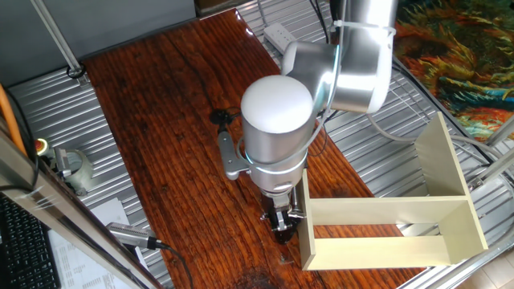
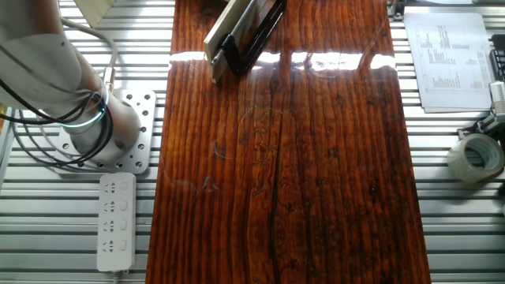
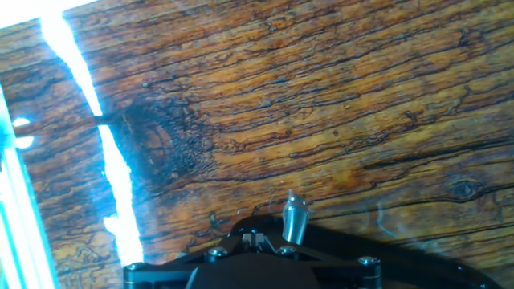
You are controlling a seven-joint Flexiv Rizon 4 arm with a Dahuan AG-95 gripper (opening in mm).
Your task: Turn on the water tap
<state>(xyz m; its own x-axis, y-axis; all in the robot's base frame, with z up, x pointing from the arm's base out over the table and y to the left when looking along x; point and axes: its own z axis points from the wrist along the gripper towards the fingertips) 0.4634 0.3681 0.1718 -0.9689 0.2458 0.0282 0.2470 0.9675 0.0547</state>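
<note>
Water tap [image 2: 251, 35]: in the other fixed view a long slim black body with a bright stripe lies slanted at the far edge of the wooden table [image 2: 316, 173], just beside the end wall of the cream open-sided box [image 1: 377, 210]. Its top end is cut off by the frame. I cannot separate it cleanly from the gripper there.

One fixed view: the arm's white joint covers part of that spot and the tap itself partly shows beside the gripper. The gripper [image 1: 281, 226] hangs well above the board, right at the box's closed left end. Fingers are dark and small. Cannot tell whether they are parted, closed or gripping anything.

Hand view: a small chrome tapered piece [image 3: 294, 218] stands at the bottom edge above black hardware with screw heads, with wood grain beyond it. I cannot tell whether it is the lever.

Surroundings: a grey metal cylinder with cable [image 1: 128, 235] by the near table edge. A power strip [image 2: 116, 221], a tape roll [image 2: 476, 155] and a printed sheet [image 2: 450, 59] sit on the metal slats.
</note>
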